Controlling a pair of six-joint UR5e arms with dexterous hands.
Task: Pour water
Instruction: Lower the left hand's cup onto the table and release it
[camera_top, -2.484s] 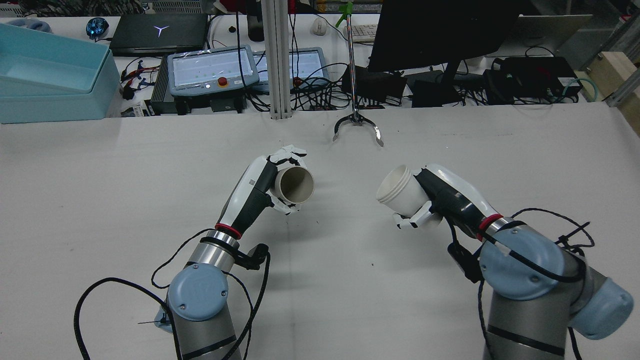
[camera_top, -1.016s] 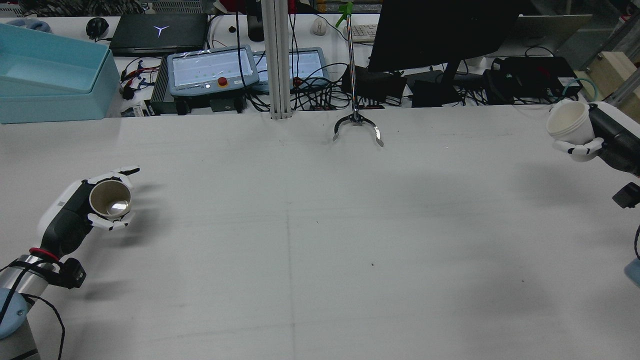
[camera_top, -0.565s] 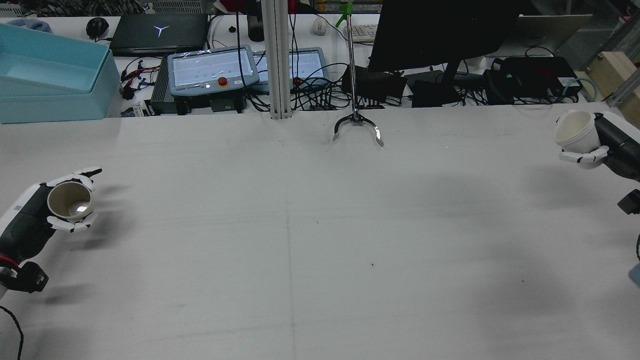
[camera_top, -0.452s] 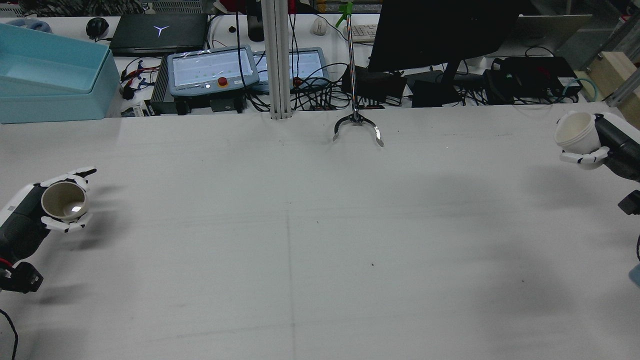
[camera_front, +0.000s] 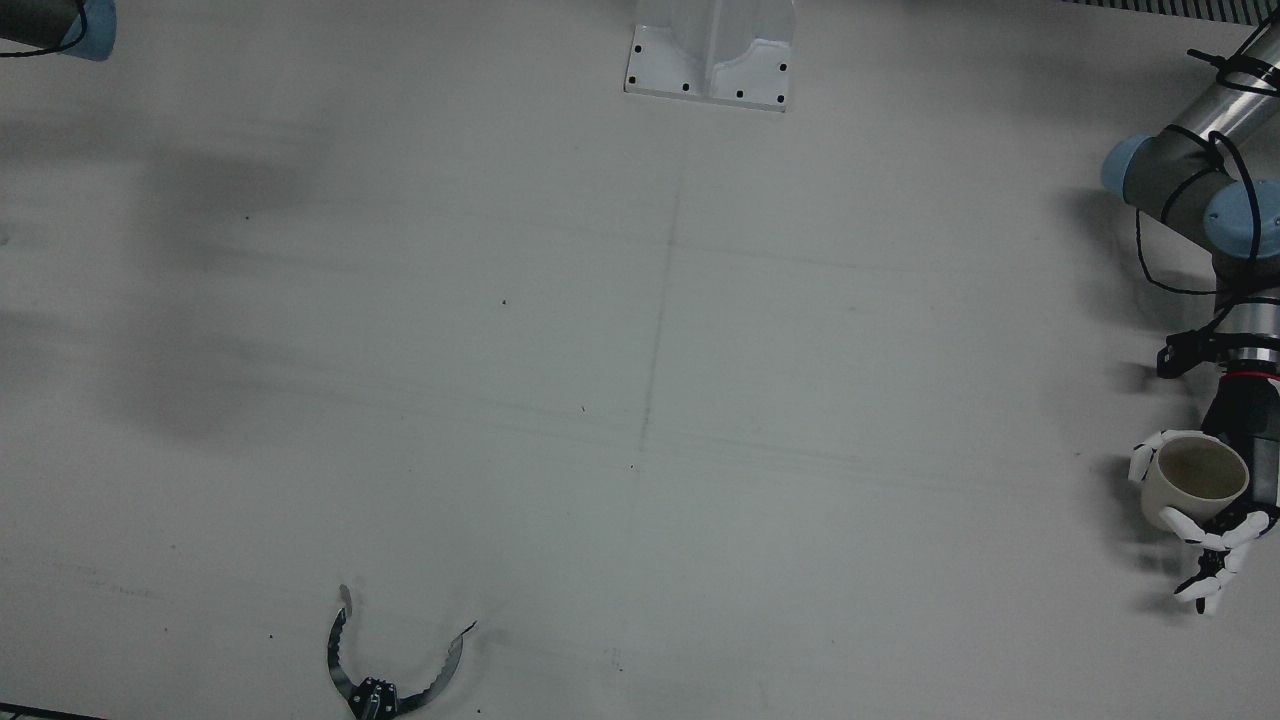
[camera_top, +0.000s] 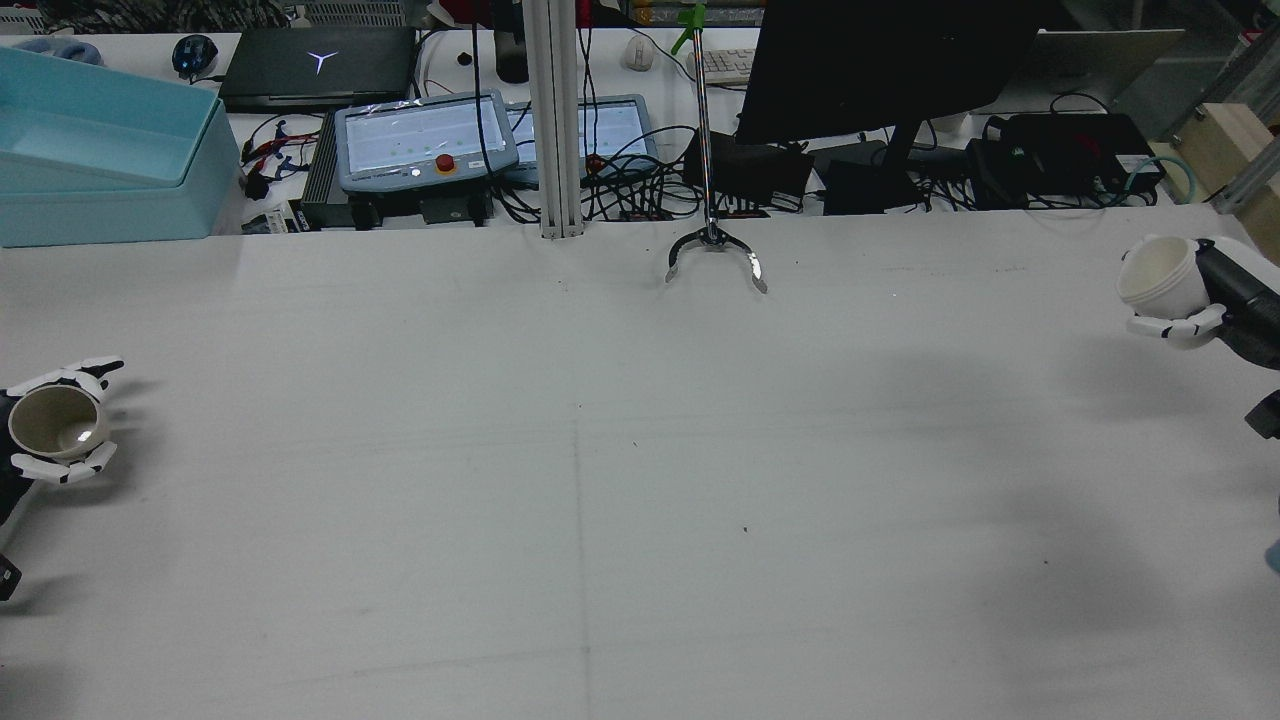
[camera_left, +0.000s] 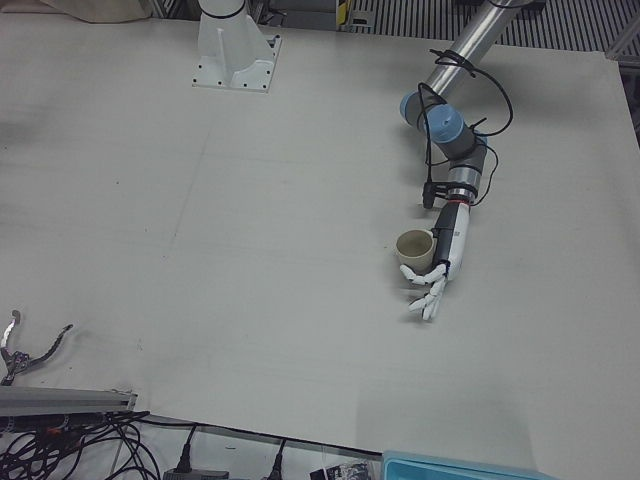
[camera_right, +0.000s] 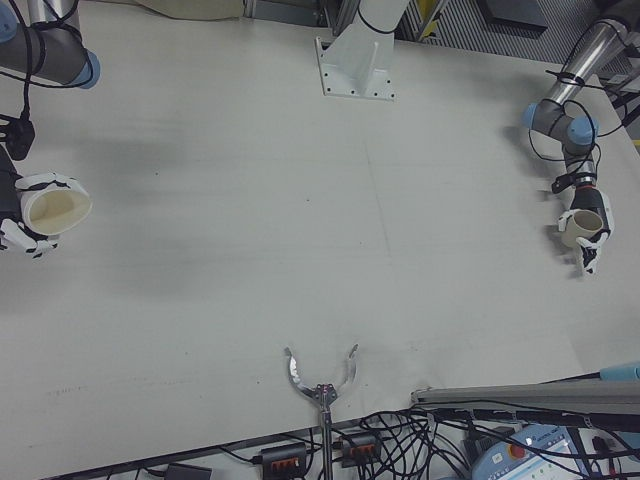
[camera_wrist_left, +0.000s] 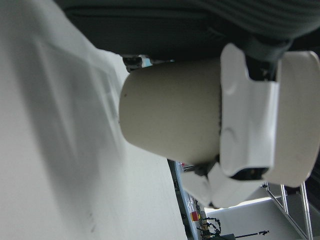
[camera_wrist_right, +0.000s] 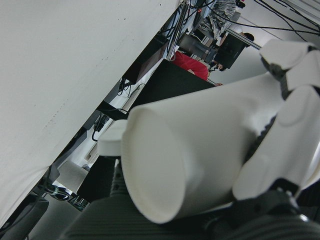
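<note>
My left hand (camera_top: 50, 455) is shut on a beige cup (camera_top: 52, 425) at the far left edge of the rear view. The cup is upright, mouth up, low over the table. It also shows in the front view (camera_front: 1192, 482), the left-front view (camera_left: 414, 247) and the left hand view (camera_wrist_left: 175, 120). My right hand (camera_top: 1195, 315) is shut on a white cup (camera_top: 1158, 275) at the far right edge of the table. That cup is tilted, its mouth towards the table's middle, as seen in the right-front view (camera_right: 57, 210) and the right hand view (camera_wrist_right: 200, 150).
The metal claw of a reacher tool (camera_top: 716, 255) lies at the table's far edge, in the middle. Behind it stand an aluminium post (camera_top: 555, 120), teach pendants, cables and a monitor. A light blue box (camera_top: 100, 160) sits at the far left. A white mounting base (camera_front: 712, 50) is between the arms.
Both hands have swung outward from the table's middle to its side edges, each carrying its cup. In the last half second the left hand went further left and slightly nearer.
</note>
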